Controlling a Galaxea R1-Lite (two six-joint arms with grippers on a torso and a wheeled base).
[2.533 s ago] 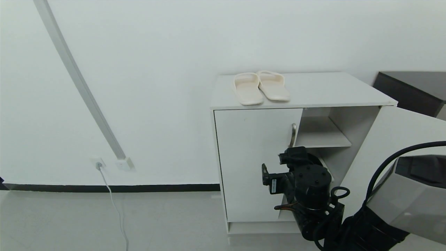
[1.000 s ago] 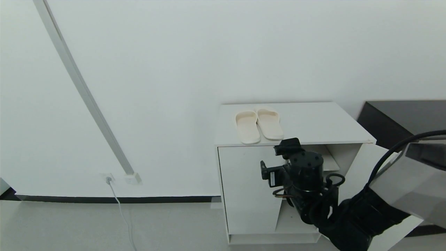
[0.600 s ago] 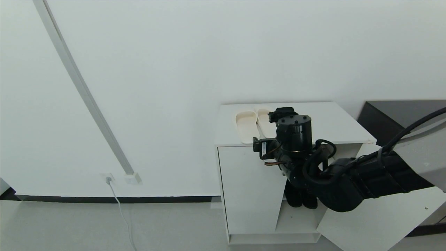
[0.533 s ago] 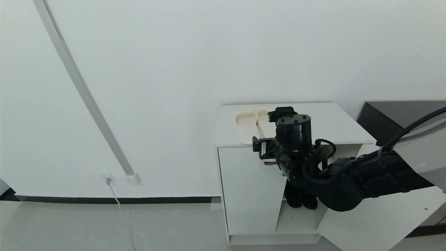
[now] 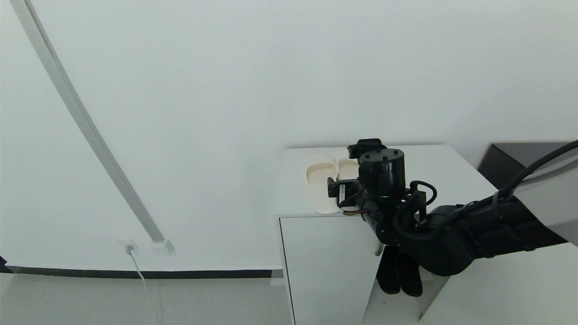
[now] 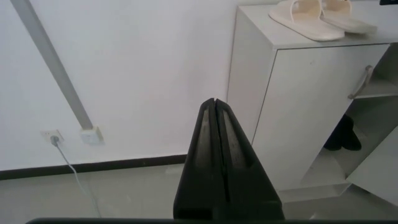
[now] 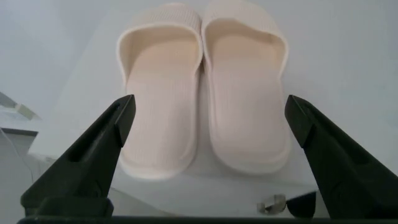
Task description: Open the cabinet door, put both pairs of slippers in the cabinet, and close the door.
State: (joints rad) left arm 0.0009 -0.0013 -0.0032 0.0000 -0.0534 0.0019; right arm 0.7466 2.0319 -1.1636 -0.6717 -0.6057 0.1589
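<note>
your right gripper (image 7: pixel 210 109) hangs wide open, empty, over the pair of cream rubber slippers (image 7: pixel 186 93) atop the white two-door cabinet (image 5: pixel 429 167); your left gripper (image 6: pixel 215 102) is closed on nothing.

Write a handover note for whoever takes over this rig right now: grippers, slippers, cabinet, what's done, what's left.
Grippers: the left gripper is shut and empty, off to the side of the cabinet. The right gripper is open, with a finger on either side of the cream slippers on the cabinet top, not gripping them.
The black slippers are inside the cabinet.
Done: the right door is open and the black pair is stowed.
To do: grasp the cream pair, put it inside, close the door.
</note>
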